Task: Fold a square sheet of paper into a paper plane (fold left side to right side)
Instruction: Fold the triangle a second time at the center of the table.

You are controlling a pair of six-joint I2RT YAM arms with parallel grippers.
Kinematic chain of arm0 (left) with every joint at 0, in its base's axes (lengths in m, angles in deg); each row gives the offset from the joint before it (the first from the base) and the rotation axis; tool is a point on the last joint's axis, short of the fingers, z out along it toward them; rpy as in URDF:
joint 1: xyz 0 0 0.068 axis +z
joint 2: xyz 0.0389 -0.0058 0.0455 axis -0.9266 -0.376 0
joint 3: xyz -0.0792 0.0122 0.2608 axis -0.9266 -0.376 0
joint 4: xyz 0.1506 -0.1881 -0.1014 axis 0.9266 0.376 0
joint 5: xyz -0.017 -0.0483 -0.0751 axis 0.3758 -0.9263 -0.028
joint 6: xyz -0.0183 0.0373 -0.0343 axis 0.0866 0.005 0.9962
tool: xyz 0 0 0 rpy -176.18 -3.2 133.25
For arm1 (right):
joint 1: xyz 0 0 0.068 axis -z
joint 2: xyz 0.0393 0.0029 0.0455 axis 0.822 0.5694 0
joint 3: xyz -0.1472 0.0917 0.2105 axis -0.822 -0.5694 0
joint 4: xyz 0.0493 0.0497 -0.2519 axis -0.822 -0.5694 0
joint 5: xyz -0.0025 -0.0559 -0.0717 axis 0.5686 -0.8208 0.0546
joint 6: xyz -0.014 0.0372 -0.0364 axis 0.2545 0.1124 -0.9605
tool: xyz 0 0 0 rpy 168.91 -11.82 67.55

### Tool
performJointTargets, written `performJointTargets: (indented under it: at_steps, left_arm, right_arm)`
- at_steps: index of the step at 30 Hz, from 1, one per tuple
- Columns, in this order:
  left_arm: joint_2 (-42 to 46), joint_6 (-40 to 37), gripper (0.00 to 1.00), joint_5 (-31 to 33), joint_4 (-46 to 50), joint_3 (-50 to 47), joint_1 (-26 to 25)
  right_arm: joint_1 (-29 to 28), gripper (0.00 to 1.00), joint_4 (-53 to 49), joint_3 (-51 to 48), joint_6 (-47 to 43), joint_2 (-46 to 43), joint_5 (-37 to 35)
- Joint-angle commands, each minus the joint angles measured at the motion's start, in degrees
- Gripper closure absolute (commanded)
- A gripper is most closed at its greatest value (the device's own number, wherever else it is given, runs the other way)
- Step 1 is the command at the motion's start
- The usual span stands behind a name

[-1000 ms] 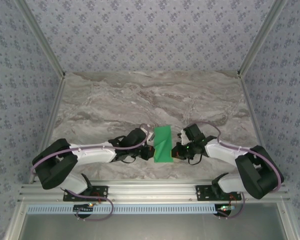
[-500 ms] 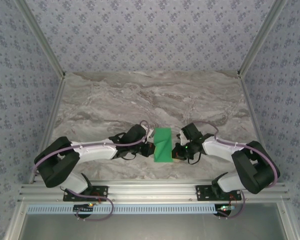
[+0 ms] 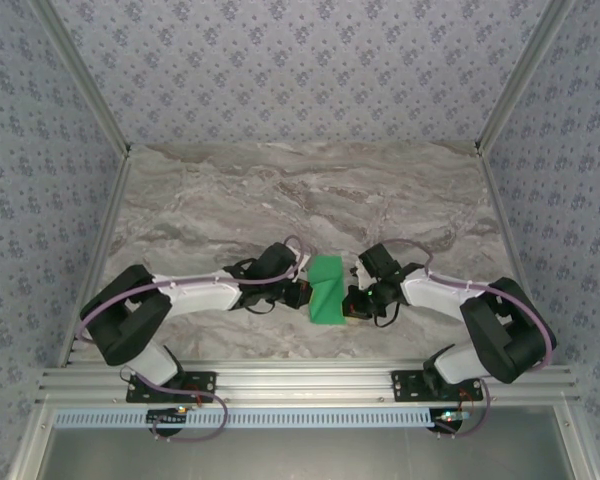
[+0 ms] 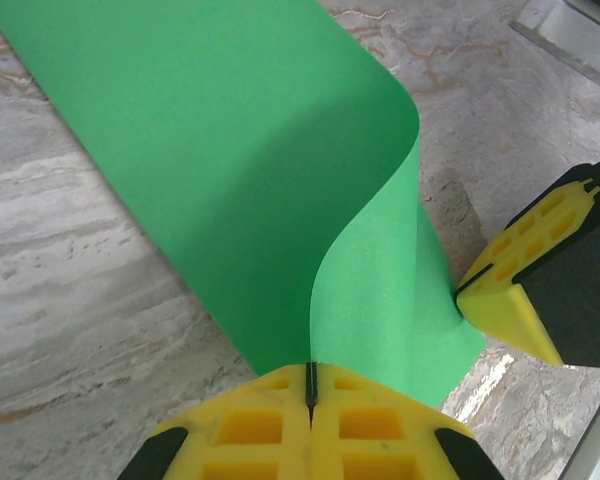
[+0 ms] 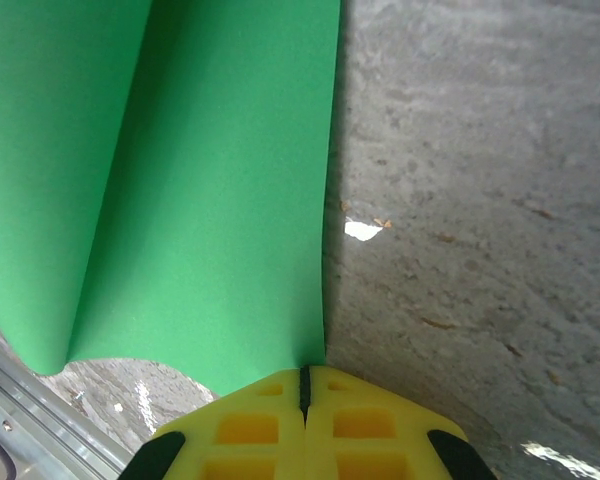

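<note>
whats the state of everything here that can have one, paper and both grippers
green paper: partly folded, one side curled up and over the other, bend rounded and not pressed flat, lower layer lying on the table
left gripper: shut, pinching the paper's lifted edge
right gripper: shut, pinching the paper at its edge on the opposite side
</note>
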Motion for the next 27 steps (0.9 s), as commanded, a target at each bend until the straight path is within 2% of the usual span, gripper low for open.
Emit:
performJointTargets:
  at_steps: [1,27]
  left_arm:
    - [-1.21,-1.85,1.0,-1.73,0.99,1.75,0.33]
    - [-5.54,-5.71,1.0,-3.19,5.02,5.28,0.68]
  right_arm:
    - [-0.62,0.98,-3.48,-0.26,-1.03,1.74,-3.65]
    - [-0.8,0.98,-5.0,0.29,-1.64,1.81,-4.4]
